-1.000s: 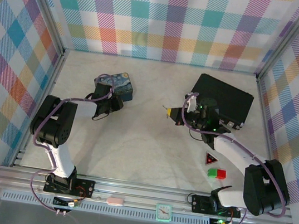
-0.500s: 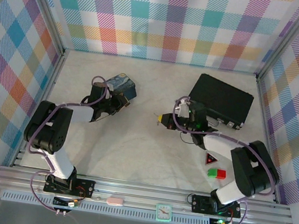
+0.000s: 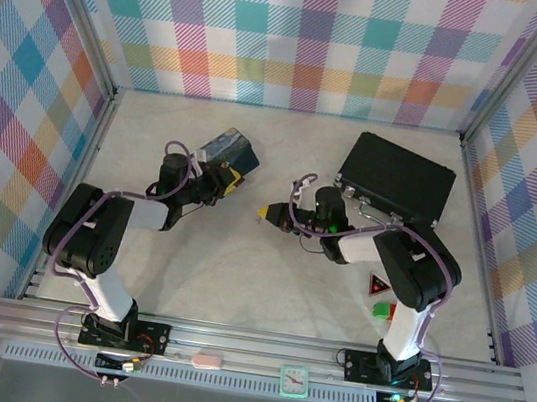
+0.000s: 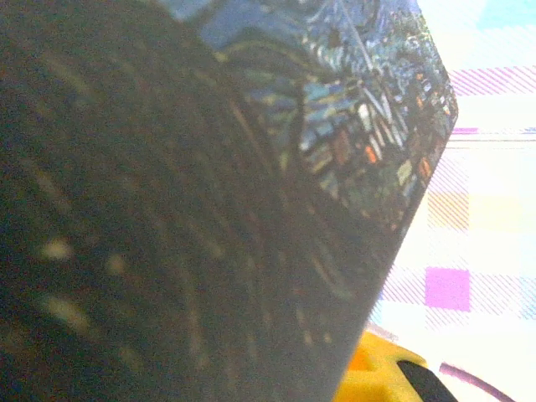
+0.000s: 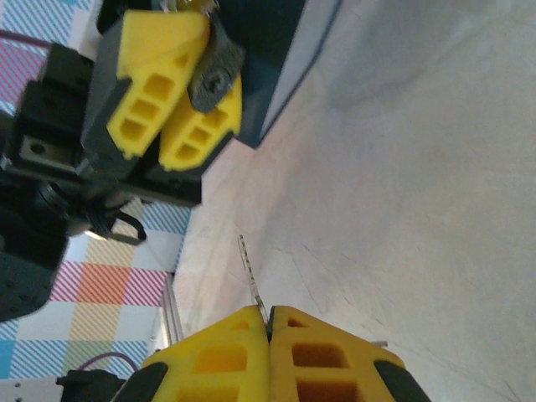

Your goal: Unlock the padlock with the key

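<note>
One tin, one case, one key

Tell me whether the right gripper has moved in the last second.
Yes. The right gripper has shifted left, away from the black case, and slightly toward the near edge.

key: mostly hidden inside right hand | padlock: part-covered by left hand (tiny)

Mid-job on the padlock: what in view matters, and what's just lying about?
In the job: key, in the right gripper; padlock, seemingly in the left gripper; painted tin, held up with the padlock.
Lying about: black case, red-and-green block.
</note>
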You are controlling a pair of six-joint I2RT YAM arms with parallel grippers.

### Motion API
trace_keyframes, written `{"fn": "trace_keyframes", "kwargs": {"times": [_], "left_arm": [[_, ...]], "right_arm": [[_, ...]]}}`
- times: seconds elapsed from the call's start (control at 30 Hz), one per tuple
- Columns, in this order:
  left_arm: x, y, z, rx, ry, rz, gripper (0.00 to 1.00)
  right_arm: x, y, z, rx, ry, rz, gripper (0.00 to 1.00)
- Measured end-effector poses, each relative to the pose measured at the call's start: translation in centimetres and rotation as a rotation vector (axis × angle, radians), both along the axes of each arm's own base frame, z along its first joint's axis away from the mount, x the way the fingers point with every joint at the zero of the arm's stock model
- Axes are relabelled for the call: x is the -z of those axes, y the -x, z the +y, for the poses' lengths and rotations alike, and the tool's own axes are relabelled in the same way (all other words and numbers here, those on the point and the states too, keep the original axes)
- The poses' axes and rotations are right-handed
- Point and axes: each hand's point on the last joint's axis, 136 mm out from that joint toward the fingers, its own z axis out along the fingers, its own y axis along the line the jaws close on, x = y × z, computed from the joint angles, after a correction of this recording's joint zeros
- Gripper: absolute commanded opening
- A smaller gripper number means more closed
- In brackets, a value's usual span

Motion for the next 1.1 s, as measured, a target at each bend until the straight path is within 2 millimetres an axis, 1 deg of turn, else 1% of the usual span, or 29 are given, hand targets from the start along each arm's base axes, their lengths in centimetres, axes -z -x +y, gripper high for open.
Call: {"fn": "trace_keyframes", "kwargs": {"times": [0.27,0.33,0.6,0.73,0.93,1.1], "left_arm": [[0.0,1.1,-1.4,0.043,0.008,-0.013,0.0],[0.0,1.2,-1.6,0.048,0.009,-0.015,0.0],[-0.6,1.1,-2.2,0.048,0.028,-0.035,0.0],[-0.4,1.0,-2.3,0.044,0.027,-0.038,0.0],[-0.3,1.0,-2.8,0.045,0.034,-0.044,0.0],[-0.2,1.0,-3.1,0.047,0.045,-0.043,0.0]], "right_arm": [[-2.8,-1.8,1.3,-0.001,-0.057,-0.055,0.0],[-3.1,-2.0,1.4,0.001,-0.065,-0.056,0.0],[-2.3,-2.3,1.3,0.02,-0.048,-0.025,0.0],[-1.8,-2.3,1.1,0.037,-0.041,-0.012,0.0],[-0.7,-2.1,0.5,0.063,-0.019,0.017,0.0],[-0.6,-2.3,0.4,0.079,-0.017,0.021,0.0]]}}
